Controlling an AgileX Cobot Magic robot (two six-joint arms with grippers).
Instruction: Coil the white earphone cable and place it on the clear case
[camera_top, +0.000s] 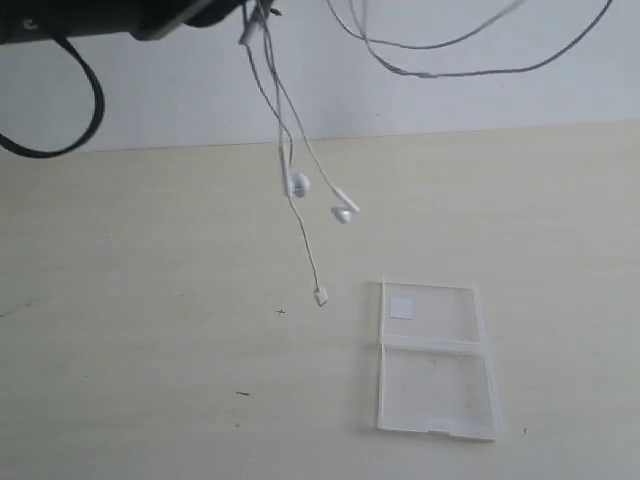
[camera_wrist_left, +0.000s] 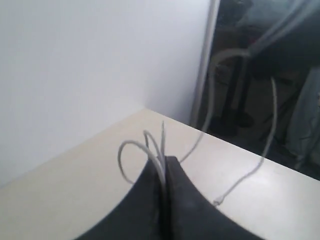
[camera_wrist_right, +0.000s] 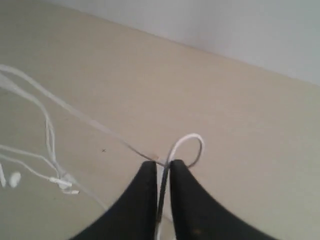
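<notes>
The white earphone cable (camera_top: 283, 120) hangs in the air from the top of the exterior view, its two earbuds (camera_top: 297, 185) and plug dangling above the table. My left gripper (camera_wrist_left: 164, 161) is shut on several strands of it, with small loops (camera_wrist_left: 131, 150) sticking out past the fingertips. My right gripper (camera_wrist_right: 161, 164) is slightly open around another stretch of the cable (camera_wrist_right: 189, 145), which loops out beyond its tips. The clear case (camera_top: 434, 358) lies open and flat on the table at the lower right, a white sticker (camera_top: 401, 306) on its far panel, below and right of the hanging plug.
The beige table (camera_top: 150, 330) meets a white wall at the back. A dark arm with a black hose (camera_top: 80, 90) crosses the top left. More cable loops (camera_top: 450, 60) hang at the top right. In the left wrist view the table edge (camera_wrist_left: 250, 145) borders a dark area.
</notes>
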